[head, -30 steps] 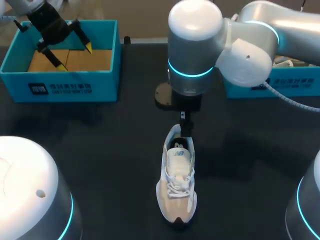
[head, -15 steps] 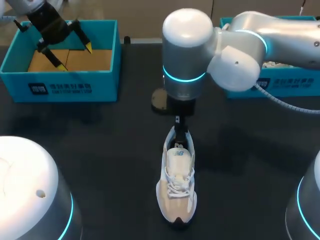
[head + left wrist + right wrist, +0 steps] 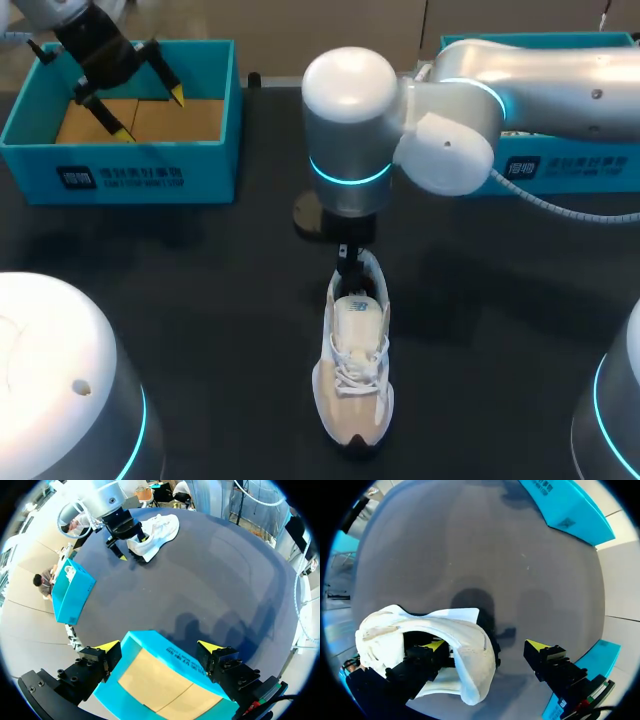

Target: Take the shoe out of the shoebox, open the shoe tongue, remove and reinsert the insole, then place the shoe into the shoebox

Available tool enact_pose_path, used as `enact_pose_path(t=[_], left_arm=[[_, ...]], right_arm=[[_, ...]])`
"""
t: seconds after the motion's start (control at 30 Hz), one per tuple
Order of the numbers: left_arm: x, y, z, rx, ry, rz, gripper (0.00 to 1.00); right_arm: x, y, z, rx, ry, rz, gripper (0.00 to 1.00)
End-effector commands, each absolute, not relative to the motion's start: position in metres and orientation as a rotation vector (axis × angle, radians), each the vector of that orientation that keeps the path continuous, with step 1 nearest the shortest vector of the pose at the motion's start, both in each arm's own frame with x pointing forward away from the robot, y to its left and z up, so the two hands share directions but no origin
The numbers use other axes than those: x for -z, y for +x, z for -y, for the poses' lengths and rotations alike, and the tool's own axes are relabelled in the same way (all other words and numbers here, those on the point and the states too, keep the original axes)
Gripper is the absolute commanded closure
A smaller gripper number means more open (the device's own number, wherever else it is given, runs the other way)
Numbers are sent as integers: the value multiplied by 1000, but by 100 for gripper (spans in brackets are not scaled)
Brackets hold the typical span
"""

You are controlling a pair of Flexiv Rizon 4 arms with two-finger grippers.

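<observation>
White lace-up sneaker [image 3: 352, 370] sits outside the blue cardboard shoebox [image 3: 212, 165]; our right gripper [image 3: 485, 645], fingers spread, straddles its heel; tongue, insole, reboxing remain.

You've got a black matte table [image 3: 200, 300] under everything, dark from edge to edge, with soft shadows lying across the surface toward its far edge.

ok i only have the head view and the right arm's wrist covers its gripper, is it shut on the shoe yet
Observer: No. The right wrist view shows the right gripper open, with one finger inside the shoe at its opening.
Operator: is the other finger touching the outside
Observer: No. The other finger stands apart from the shoe, over bare table.
</observation>
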State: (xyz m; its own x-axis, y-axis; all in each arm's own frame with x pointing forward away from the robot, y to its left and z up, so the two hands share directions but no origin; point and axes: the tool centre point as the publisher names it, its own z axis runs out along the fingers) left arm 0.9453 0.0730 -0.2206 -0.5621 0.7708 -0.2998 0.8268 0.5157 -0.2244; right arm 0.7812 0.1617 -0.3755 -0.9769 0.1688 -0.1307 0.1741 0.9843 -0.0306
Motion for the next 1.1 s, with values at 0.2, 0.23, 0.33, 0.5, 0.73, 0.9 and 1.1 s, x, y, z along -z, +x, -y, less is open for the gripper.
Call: enact_pose_path(t=[0.2,0.23,0.33,0.5,0.73,0.9,1.1], left_arm=[[221,946,-73,514,1380,-2591,0],[221,946,-73,514,1380,-2591,0],[221,946,-73,514,1380,-2591,0],[221,946,-73,514,1380,-2591,0],[221,946,-73,514,1380,-2591,0],[221,946,-73,514,1380,-2591,0],[221,946,-73,514,1380,-2591,0]], right_arm=[[386,780,-148,51,297,-3016,75],[386,780,-148,51,299,-3016,89],[387,779,-147,54,301,-3016,100],[386,779,-146,56,293,-3014,100],[378,779,-147,50,275,-3013,100],[353,786,-139,59,273,-2995,100],[308,814,-109,71,292,-2985,100]])
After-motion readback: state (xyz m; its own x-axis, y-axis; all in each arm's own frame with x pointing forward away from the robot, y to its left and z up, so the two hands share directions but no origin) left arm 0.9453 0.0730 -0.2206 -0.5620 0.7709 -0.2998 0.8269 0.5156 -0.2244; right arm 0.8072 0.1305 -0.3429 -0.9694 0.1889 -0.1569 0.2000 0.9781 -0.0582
